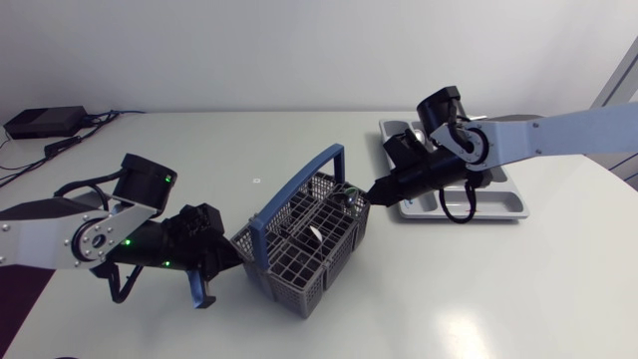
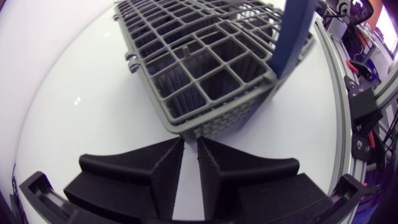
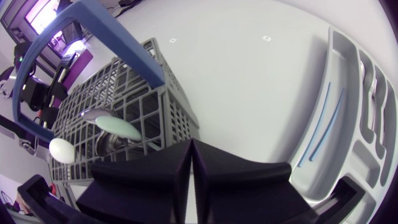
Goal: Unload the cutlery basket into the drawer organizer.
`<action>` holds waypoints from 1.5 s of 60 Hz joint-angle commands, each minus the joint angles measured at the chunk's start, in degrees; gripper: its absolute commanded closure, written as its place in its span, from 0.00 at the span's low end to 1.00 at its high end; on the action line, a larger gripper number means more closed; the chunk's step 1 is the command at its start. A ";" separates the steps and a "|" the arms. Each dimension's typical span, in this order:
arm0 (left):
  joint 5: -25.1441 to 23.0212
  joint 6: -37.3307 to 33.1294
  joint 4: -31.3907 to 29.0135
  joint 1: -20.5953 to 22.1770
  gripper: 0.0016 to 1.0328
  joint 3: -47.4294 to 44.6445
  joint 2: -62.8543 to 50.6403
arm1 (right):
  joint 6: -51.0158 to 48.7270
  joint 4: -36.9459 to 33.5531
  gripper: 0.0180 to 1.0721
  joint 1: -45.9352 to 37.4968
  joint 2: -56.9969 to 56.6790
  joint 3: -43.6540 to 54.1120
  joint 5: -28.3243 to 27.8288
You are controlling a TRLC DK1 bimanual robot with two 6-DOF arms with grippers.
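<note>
While the head view places the cutlery basket [image 1: 299, 249] mid-table between my arms, my right wrist view shows pale utensil ends [image 3: 121, 129] sticking up in it, and two thin blue sticks [image 3: 323, 121] lying in the drawer organizer [image 3: 354, 143]. My right gripper [image 3: 193, 155] is closed, empty, against the basket's wall. My left gripper [image 2: 190, 155], fingers nearly meeting, holds nothing just before a basket corner. The table [image 1: 299, 140] is plain white.
</note>
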State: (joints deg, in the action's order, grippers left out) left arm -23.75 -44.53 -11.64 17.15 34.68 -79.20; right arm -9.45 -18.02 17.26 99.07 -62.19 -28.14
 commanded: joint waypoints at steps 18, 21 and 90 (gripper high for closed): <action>0.10 1.12 5.05 -4.58 0.79 12.26 -10.89 | 0.93 -2.19 0.94 5.24 -7.31 8.40 -3.06; 0.10 1.38 5.05 -4.93 0.79 13.75 -11.86 | 1.37 -2.55 0.94 5.68 -8.28 9.11 -2.97; -0.07 5.60 5.13 -5.46 0.79 19.99 -16.95 | 3.48 1.85 0.94 5.95 -6.08 6.65 5.29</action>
State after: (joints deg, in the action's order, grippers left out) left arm -22.26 -40.47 -6.98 10.31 52.07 -94.94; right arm -7.44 -17.39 23.14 91.13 -53.47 -22.63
